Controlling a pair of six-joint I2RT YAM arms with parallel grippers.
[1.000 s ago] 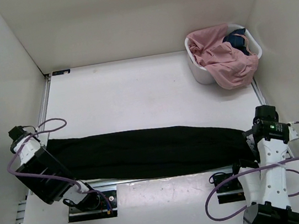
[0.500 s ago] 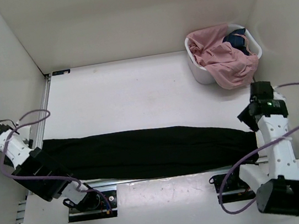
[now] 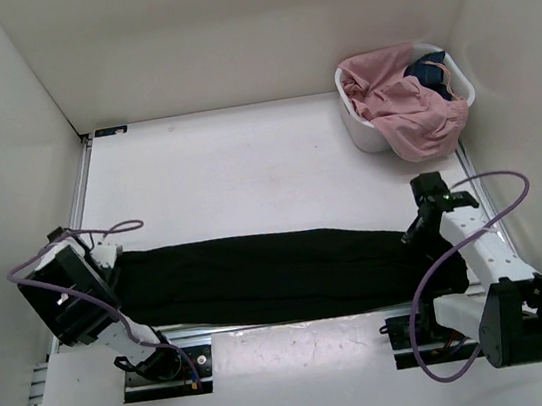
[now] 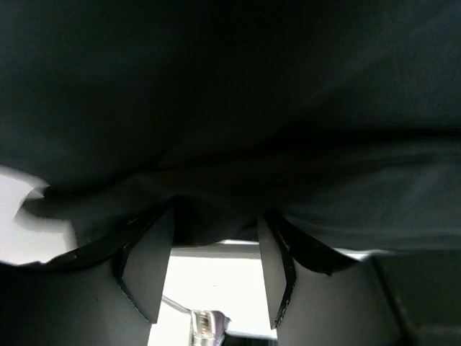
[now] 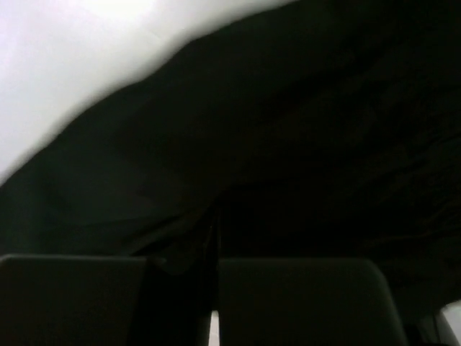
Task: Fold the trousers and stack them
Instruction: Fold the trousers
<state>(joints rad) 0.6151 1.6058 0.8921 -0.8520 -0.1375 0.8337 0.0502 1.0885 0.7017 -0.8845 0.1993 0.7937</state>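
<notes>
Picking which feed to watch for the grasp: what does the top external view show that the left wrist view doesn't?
Only top external: the trousers at full length along the near side of the table, the right gripper at their right end, and the white basket in the far right corner holding a pink garment and a dark blue garment. Only left wrist: the left gripper close up, its fingers apart, with the fabric edge at their tips. Both: the black trousers.
</notes>
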